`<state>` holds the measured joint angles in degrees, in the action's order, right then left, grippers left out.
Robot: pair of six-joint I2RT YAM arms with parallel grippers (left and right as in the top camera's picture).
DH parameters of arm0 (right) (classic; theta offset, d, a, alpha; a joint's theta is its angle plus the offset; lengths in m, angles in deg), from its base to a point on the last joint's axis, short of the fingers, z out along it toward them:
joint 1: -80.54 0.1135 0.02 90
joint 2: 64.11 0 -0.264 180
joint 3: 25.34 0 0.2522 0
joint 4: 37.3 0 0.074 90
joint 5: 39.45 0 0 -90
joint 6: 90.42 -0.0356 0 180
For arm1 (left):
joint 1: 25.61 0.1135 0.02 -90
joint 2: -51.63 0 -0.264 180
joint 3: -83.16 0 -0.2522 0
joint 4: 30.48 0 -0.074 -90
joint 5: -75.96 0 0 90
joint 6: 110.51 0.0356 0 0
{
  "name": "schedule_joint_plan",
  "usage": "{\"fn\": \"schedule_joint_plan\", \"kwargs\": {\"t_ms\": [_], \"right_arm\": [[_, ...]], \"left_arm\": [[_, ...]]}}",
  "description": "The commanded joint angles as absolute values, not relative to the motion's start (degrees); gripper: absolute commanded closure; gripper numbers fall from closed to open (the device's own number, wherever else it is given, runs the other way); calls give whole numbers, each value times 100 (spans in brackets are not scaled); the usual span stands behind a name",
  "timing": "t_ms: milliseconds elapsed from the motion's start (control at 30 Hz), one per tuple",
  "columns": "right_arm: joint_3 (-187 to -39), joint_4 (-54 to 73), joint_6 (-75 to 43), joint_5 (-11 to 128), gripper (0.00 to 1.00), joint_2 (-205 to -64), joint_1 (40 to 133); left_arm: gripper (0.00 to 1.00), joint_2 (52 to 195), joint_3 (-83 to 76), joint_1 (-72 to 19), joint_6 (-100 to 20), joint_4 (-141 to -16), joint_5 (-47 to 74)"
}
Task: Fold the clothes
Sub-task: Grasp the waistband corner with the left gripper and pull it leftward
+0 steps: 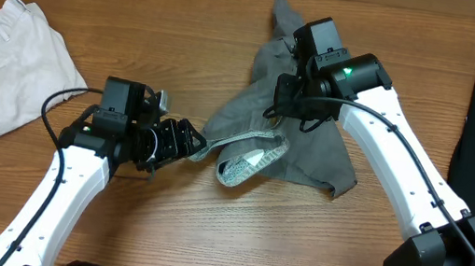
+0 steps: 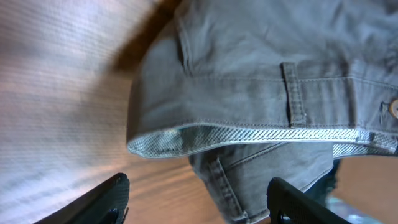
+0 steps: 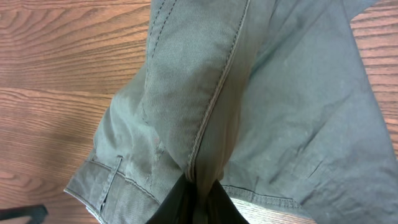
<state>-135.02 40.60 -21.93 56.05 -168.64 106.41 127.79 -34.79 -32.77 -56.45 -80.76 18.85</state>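
The grey shorts lie crumpled mid-tabletop, not yet flattened, so the step in hand looks like spreading them before any fold. The right gripper has its jaws pinched on a ridge of the soft twill along a stitched seam. The left gripper holds its jaws apart just short of the waistband, whose pale woven lining shows. Next, the left likely needs to close on that stiffer band.
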Motion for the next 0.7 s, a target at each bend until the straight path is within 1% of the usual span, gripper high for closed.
{"fn": "schedule_joint_plan", "kwargs": {"t_ms": [0,100,200,333,533,633,667], "right_arm": [[-13483,4051,-2156,5462,90,-16862,10628],[-13483,4053,-2156,5465,90,-16862,10628],[-13483,4051,-2156,5462,90,-16862,10628],[-13483,4053,-2156,5465,90,-16862,10628],[-13483,4088,-2156,5462,90,-16862,10628],[-13483,4090,-2158,5462,89,-16862,10628],[-13483,4095,-2156,5462,89,-16862,10628]], "left_arm": [[22,12993,-3719,-3320,-6976,-8076,2088],[22,13197,-3837,-3329,-7083,-8001,1249],[23,13264,-3837,-3331,-7018,-7818,851],[30,13352,-3837,-3425,-7022,-7512,519],[34,13730,-3839,-3736,-7020,-7376,632],[46,13913,-3839,-3876,-6976,-7140,630],[53,13944,-3839,-3911,-6978,-7051,628]]}}
